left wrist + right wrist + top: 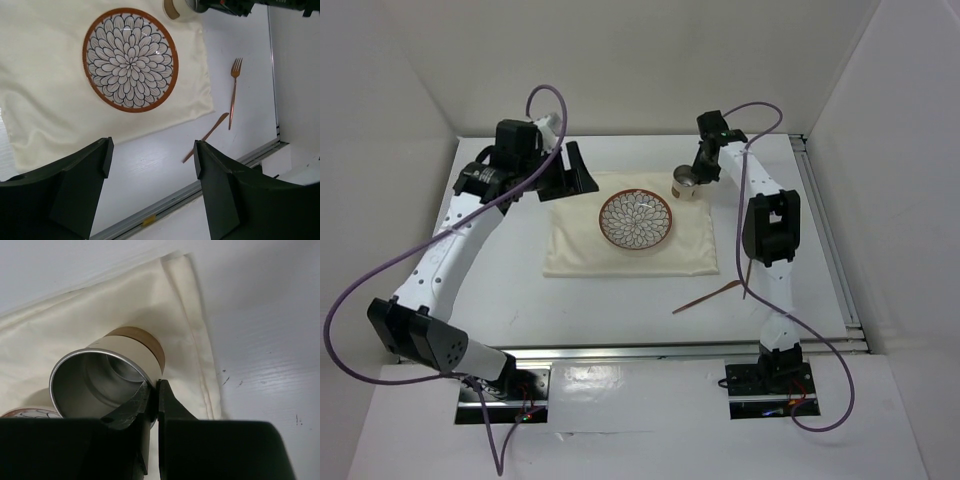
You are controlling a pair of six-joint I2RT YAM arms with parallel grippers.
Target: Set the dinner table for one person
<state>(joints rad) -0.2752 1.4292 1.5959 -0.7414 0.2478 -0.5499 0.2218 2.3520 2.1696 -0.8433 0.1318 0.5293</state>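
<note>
**Place setting about half done, cutlery yet to be laid**

Finds the table (620, 310) carrying a cream cloth (580, 250), spread toward the far edge and roughly midway between the left and right edges. Sees a flower-patterned plate (636, 221) lying flat in the middle of that cloth, so counts cloth and plate as done.

Pinches the rim of a metal cup (125, 360) with the right pincer (154, 390), one finger inside the wall and one outside, pressed onto it. Holds that cup at the cloth's far right corner, just beside the plate. Cannot tell whether its base rests on the cloth. Judges the step in hand to be setting down the cup, close to finished but not yet released.

Hangs the left pincer (152, 152) over the far left part of the cloth, fingers spread wide, gripping nothing.

Notes a copper fork (233, 92) and a matching knife (206, 136) on the bare table off the cloth's right side, toward the near right corner, close together and well apart from the plate. Cannot tell if they touch.

Reckons as left: letting go of the cup, then bringing fork and knife alongside the plate.
</note>
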